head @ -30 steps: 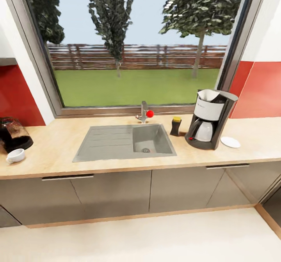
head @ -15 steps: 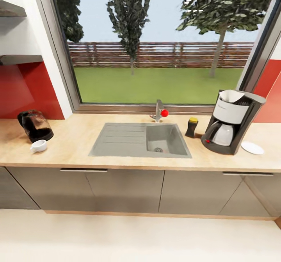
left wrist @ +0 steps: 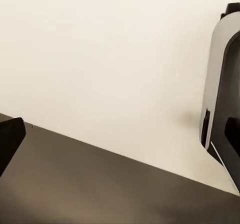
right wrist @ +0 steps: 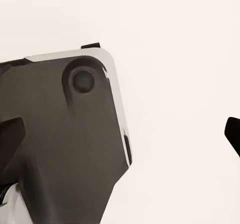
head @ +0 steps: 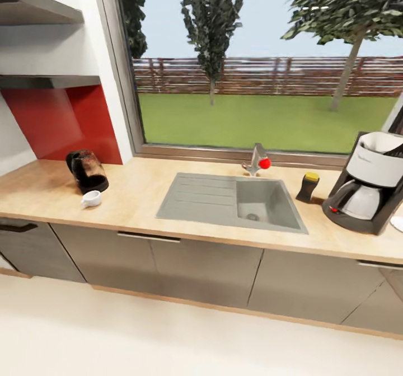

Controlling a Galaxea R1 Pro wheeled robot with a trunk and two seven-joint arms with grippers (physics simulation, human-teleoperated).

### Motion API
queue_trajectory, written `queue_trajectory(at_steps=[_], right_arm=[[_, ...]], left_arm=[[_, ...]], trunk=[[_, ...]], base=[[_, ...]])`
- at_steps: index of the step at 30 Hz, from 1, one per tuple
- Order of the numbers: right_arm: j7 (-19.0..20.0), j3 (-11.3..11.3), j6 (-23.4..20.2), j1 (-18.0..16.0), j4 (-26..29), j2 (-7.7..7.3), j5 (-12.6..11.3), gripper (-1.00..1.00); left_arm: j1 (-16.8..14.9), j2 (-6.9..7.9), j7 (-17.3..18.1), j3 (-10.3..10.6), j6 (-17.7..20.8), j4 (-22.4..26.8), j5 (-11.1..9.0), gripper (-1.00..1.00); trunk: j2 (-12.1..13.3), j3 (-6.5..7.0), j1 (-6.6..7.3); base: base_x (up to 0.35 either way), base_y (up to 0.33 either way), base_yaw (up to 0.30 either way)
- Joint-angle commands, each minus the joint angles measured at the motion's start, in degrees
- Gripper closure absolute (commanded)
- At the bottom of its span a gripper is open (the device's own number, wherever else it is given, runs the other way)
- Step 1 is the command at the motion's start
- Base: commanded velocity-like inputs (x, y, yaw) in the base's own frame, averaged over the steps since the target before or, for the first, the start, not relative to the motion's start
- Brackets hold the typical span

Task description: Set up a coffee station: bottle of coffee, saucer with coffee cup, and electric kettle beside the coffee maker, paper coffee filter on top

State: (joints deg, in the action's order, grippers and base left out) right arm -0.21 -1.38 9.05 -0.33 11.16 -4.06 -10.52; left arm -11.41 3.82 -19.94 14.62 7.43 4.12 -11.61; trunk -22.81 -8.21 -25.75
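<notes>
counter laid out from kettle to coffee maker

on the kitchen countertop [head: 140,208], the electric kettle [head: 88,171] stands far left, the coffee cup [head: 91,198] just before it. the sink [head: 232,201] sits mid-counter, the tap [head: 257,160] behind it. rightward, the bottle of coffee [head: 308,186] stands left of the coffee maker [head: 370,182], the saucer [head: 398,222] beyond.

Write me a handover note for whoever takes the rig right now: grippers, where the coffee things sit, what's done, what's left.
Grippers: state unclear from the wrist views; nothing seen held.
On the countertop: coffee maker at right with the paper filter on top, bottle of coffee beside it, saucer at the frame's right edge.
Electric kettle and coffee cup stand far left, across the sink.
Done: bottle, filter, saucer.
Left: cup onto saucer, kettle beside maker.
</notes>
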Motion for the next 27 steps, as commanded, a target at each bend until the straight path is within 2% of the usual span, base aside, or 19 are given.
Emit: queue_trajectory(at_steps=[1, 23, 27], right_arm=[[-0.03, -0.12, 0.18, -0.02, 0.0, 0.01, -0.26, -1.0], [0.03, -0.03, 0.18, 0.01, 0.0, 0.01, -0.21, -1.0], [0.0, -0.09, 0.18, 0.01, 0.0, 0.01, -0.26, -1.0]], left_arm=[[-0.01, 0.03, -0.19, 0.5, 0.39, 0.17, -0.51, -1.0], [-0.01, -0.13, -0.19, 0.12, 0.48, 0.24, -0.52, -1.0], [-0.01, -0.13, -0.19, 0.14, 0.48, 0.31, -0.52, -1.0]], trunk=[[-0.11, -0.16, -0.04], [-0.11, -1.19, -0.04], [-0.11, -1.3, -0.04]], base=[[0.103, 0.293, 0.246], [0.184, 0.301, 0.245], [0.184, 0.3, 0.12]])
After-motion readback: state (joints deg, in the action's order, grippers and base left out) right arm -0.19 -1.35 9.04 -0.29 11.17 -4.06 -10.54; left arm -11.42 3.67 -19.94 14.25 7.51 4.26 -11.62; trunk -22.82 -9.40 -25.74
